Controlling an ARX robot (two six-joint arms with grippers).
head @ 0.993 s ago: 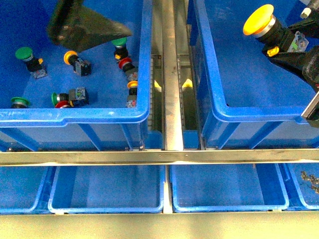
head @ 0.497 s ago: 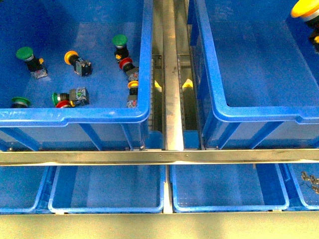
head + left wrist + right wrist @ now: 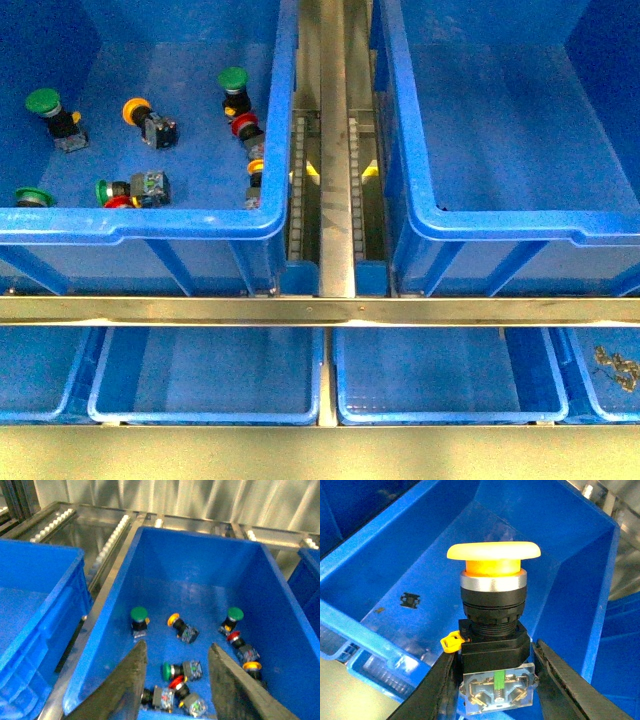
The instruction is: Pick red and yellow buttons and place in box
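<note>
1. Right gripper [image 3: 492, 690] is clamped on the clear-grey block body of a yellow mushroom-cap push-button switch [image 3: 493, 605]; cap up, long axis upright between the fingers.
2. Large deep blue plastic crate [image 3: 600, 575] lies directly beneath the held switch; a release should land inside.
3. Left gripper [image 3: 175, 680], fingers apart, nothing held, hovers above the other blue crate [image 3: 150, 555] holding loose switches.
4. Neither arm shows in the front view.

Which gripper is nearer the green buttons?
Left. The left gripper hangs open above the crate holding the green buttons. The right gripper is over the other crate, gripping a yellow button.
</note>
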